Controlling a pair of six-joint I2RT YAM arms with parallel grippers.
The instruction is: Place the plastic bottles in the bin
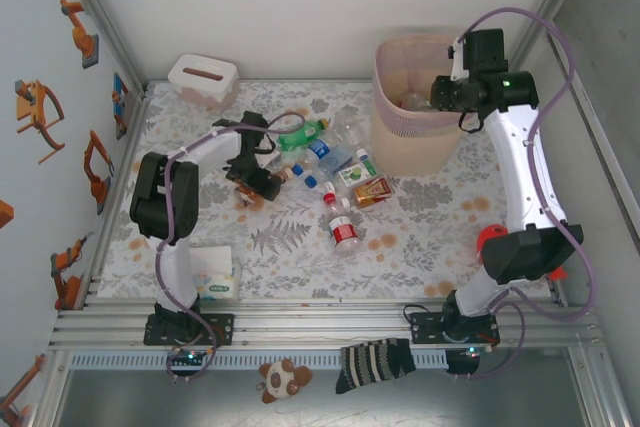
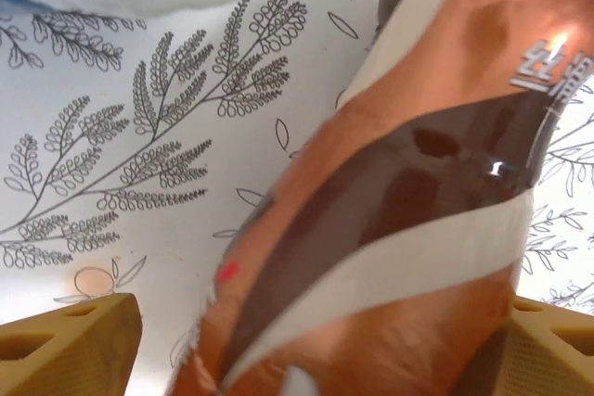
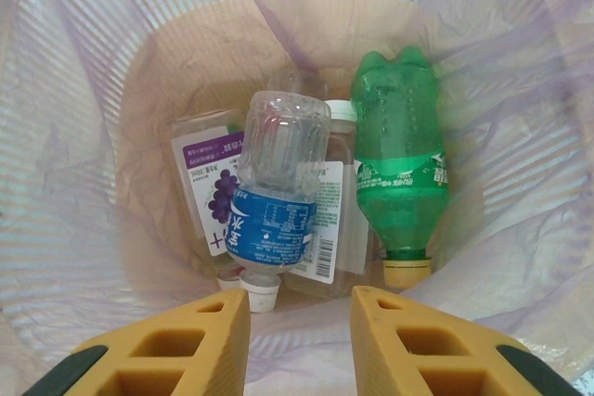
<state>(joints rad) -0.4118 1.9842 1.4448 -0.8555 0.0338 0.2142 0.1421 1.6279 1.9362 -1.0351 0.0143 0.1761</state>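
Four bottles at least lie at the bottom of the bin (image 1: 415, 152): a green bottle (image 3: 401, 173) with a pale cap, a blue-label bottle (image 3: 274, 201), a grape-label bottle (image 3: 209, 183), and a white-label bottle (image 3: 332, 220) under them. Pink liner (image 3: 520, 90) all round them. We see the right gripper (image 3: 300, 326) hanging over the bin mouth, looking down at a slant. Its jaws are partly apart with nothing between them, so released and empty.

Left gripper (image 2: 322, 308) is low over the table (image 1: 440, 207), in the pile of bottles left of the bin in the top view. Its jaws are spread wide around a brown-label bottle (image 2: 408, 192) lying on the leaf-print cloth. One finger (image 2: 74, 345) stands clear of it, bare cloth showing in the gap. The other finger (image 2: 557, 345) is right at the bottle's side, but we cannot tell if it touches. So not clenched.

Rest of the pile, top view: a second green bottle (image 1: 303, 134) on the far side, a red-label bottle (image 1: 345, 233) nearest the arms, several more between. White tissue box (image 1: 203, 80) in the far left corner, tissue pack (image 1: 213, 285) by the left arm's base.
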